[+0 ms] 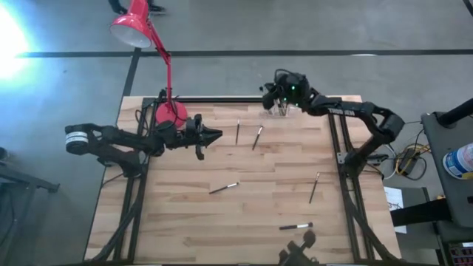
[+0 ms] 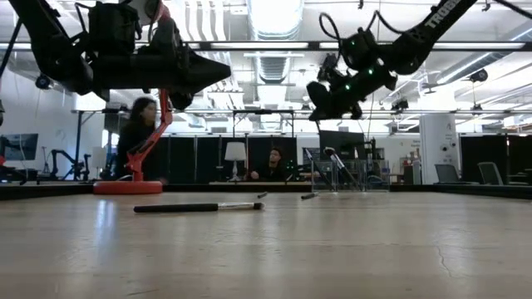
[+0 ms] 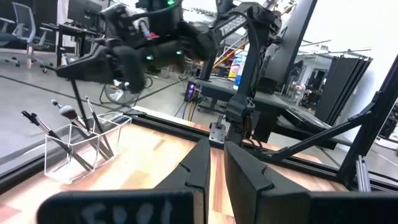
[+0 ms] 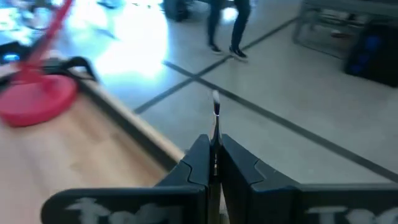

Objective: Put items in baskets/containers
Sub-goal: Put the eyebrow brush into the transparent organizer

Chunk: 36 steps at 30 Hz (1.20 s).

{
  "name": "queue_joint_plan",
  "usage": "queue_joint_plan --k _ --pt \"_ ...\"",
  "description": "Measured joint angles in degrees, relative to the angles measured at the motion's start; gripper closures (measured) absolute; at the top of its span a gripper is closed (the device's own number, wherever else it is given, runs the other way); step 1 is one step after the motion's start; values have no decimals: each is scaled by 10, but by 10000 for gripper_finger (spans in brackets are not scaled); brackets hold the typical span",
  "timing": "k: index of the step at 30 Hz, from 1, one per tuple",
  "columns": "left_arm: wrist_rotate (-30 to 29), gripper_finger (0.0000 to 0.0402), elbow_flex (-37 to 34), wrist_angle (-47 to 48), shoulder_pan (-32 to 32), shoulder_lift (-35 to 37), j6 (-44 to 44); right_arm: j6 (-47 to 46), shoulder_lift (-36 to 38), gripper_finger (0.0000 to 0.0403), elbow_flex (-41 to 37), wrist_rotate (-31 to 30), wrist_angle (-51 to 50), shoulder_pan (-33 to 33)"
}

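Observation:
The clear organiser [image 1: 281, 110] stands at the table's far edge, with several brushes upright in it [image 3: 79, 147]. My right gripper [image 4: 214, 150] hovers right above it [image 1: 278, 94], shut on one thin brush [image 4: 215, 112]. My left gripper [image 1: 216, 135] hangs slightly open above the table's left half, beside the lamp base, pointing right and holding nothing. Several dark brushes lie flat on the wood: two near the far middle [image 1: 237, 131] [image 1: 257, 137], one in the centre [image 1: 223, 188], one on the right [image 1: 315, 187] and one near the front edge [image 1: 295, 226]. My right gripper pinches the brush's thin handle [image 4: 214, 140] between its two fingers, with the brush hanging down across the fingers. Its end with a pale band [image 4: 216, 107] sticks out past the fingertips. The brush is lifted clear and slants down toward the organiser [image 3: 79, 102].
A red desk lamp has its base [image 1: 171, 112] on the table's far left corner, and its shade [image 1: 133, 28] reaches out beyond the far edge. Black frame rails [image 1: 338, 148] run along the table's sides. People show in the room behind [image 2: 137, 137].

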State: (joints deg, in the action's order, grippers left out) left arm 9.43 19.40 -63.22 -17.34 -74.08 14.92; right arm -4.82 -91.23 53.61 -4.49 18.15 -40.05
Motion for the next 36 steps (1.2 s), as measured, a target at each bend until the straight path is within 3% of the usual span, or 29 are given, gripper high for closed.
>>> queue_joint_plan --k 14,36 --pt "0 360 0 14 0 0 1 -6 -78 389 40 -2 -18 -43" --pt "0 360 0 24 0 0 1 -53 -82 369 38 2 -75 -34"
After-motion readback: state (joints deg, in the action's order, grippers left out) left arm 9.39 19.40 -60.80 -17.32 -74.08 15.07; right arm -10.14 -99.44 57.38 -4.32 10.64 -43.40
